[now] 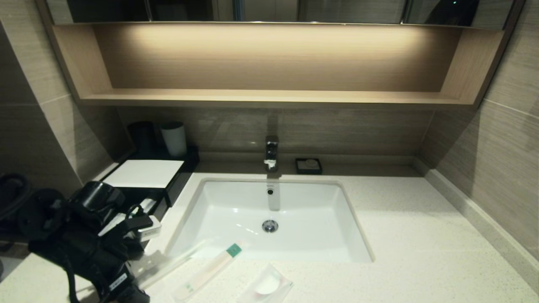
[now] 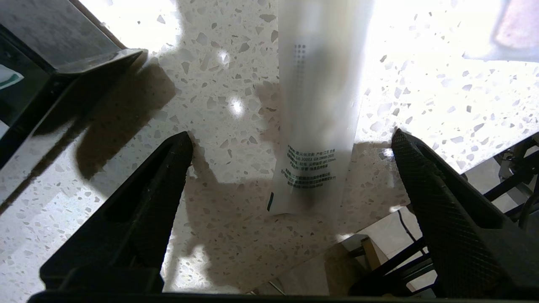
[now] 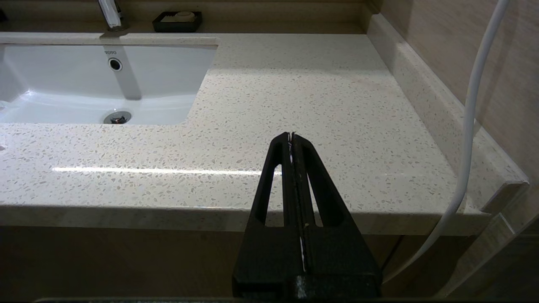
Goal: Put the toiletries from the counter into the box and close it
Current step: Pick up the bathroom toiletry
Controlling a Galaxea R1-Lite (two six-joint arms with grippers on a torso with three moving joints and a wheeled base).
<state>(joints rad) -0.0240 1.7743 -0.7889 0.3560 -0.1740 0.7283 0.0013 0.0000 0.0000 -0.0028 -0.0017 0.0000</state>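
Left pincer [image 2: 290,143], fingers spread apart, hangs over the near end of the clear sleeve [image 2: 313,126], which lies flat on the worktop [image 1: 421,235]; its long axis runs from 7 toward 1 o'clock, printed text at the near end. Beside it, the whitish packet [image 1: 208,271] points its green end toward 1 o'clock, with the square sachet [image 1: 266,286] at 3 o'clock from it. Farther back at 11 o'clock stands the black box [image 1: 145,173]; the right pincer [image 3: 292,141], pressed together, idles off the worktop's near right edge.

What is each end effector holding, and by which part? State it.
Nothing. The left end effector is open astride the clear sleeve, not gripping. The right end effector is shut, empty.
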